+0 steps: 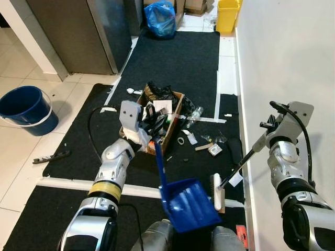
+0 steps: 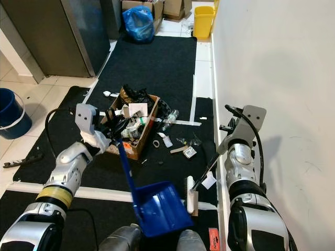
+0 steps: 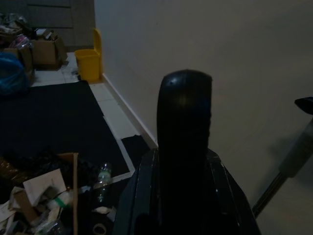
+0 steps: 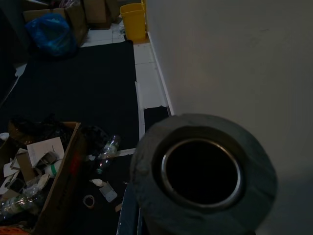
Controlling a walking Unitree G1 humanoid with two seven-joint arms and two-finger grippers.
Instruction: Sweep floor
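Probably a storage or utility room: white floor tiles [image 1: 15, 157] with black mats [image 1: 178, 57], a plain white wall [image 1: 288, 52], a blue bucket [image 1: 26, 110], a yellow bin [image 1: 227, 15], cardboard boxes [image 2: 172, 6] stacked behind.

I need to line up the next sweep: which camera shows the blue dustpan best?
The left eye view: the whole blue dustpan shows, handle up to the left gripper, brush beside its tray. The right eye view matches it. The left wrist view gives just the dark handle end; the right wrist view looks elsewhere.

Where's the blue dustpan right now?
In the head views, the blue dustpan is low and centre on the black mat, held by the left hand, just left of the brush.
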